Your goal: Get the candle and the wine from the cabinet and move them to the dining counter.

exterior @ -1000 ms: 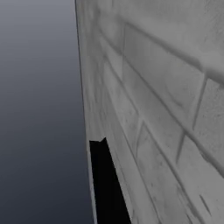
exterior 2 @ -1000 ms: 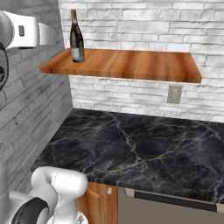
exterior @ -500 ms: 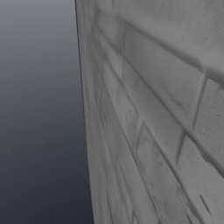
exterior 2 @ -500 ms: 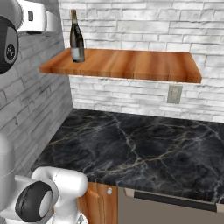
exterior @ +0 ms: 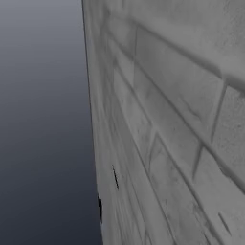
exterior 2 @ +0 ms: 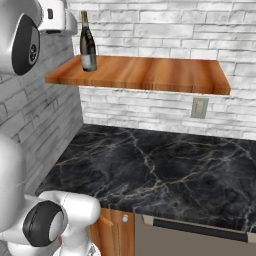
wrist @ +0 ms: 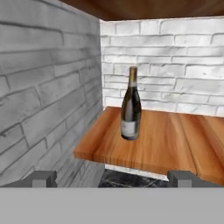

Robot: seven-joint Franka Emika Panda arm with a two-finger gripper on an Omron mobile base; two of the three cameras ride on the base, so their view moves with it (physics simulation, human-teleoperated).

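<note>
In the left base view, a grey brick wall (exterior: 167, 124) is running down the right of the frame.

In the right base view, the wine (exterior 2: 88, 44) is standing upright at the upper left, on the cabinet (exterior 2: 150, 75) above the black counter (exterior 2: 160, 170), probably awaiting pickup.

In the hand view, the gripper (wrist: 111, 177) is spreading wide at the bottom edge, gripping nothing and facing the bottle at centre, apparently lining up.

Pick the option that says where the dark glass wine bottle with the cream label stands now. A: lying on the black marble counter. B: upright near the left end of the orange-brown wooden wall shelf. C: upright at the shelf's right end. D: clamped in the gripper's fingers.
B: the dark glass wine bottle stands upright near the left end of the wooden wall shelf, ahead of the open gripper.
</note>
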